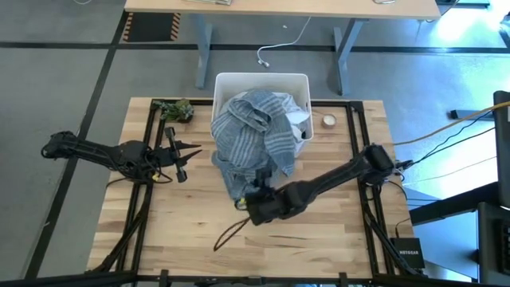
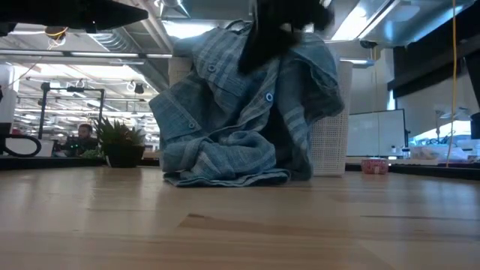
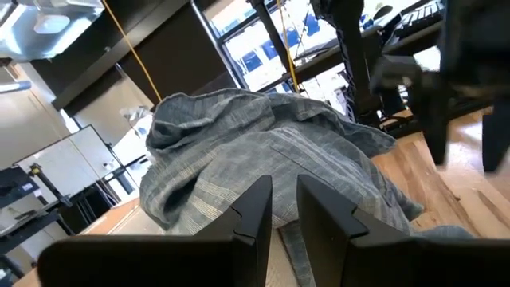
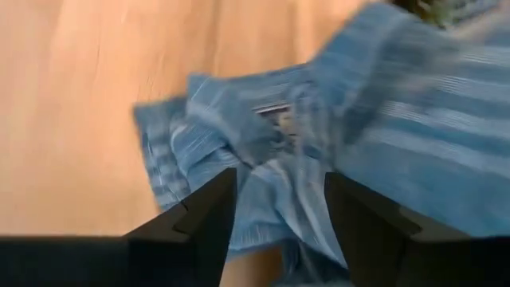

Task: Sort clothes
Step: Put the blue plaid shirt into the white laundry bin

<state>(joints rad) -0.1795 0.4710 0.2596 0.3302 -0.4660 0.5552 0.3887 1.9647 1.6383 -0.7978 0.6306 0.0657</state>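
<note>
Near table edge, around 6 o'clock from the table centre in the high view, bare light wooden tabletop [image 1: 319, 239] with a thin dark cable [image 1: 231, 233] curling across it. Just past that, right gripper [image 1: 253, 197] sits over the lower hem of the blue-grey striped shirt [image 1: 253, 135]. Right wrist view: right gripper [image 4: 279, 203] fingers spread wide, nothing pinched between them, fabric [image 4: 358, 127] directly below and blurred. Cannot tell whether fingertips touch the cloth.

Striped shirt is heaped at table centre, draped out of the white perforated plastic basket [image 1: 296, 82] at 12 o'clock and spilling onto the wood toward 6. It covers most of the basket; only a scrap of white fabric [image 1: 298, 121] shows at the shirt's 3 o'clock side, rest of the contents hidden. Low view: shirt [image 2: 225, 127] fills the middle, basket wall [image 2: 334, 127] visible only at its 3 o'clock side, right arm a dark shape cut off at the top.

Left gripper [image 1: 182, 158] at 9 o'clock of the shirt, clear of it, fingers nearly closed; left wrist view shows a gap between the fingers [image 3: 255, 209], nothing in it.

Farther back: small potted green plant at 10 o'clock, small candle in a red patterned tin at 2 o'clock.
</note>
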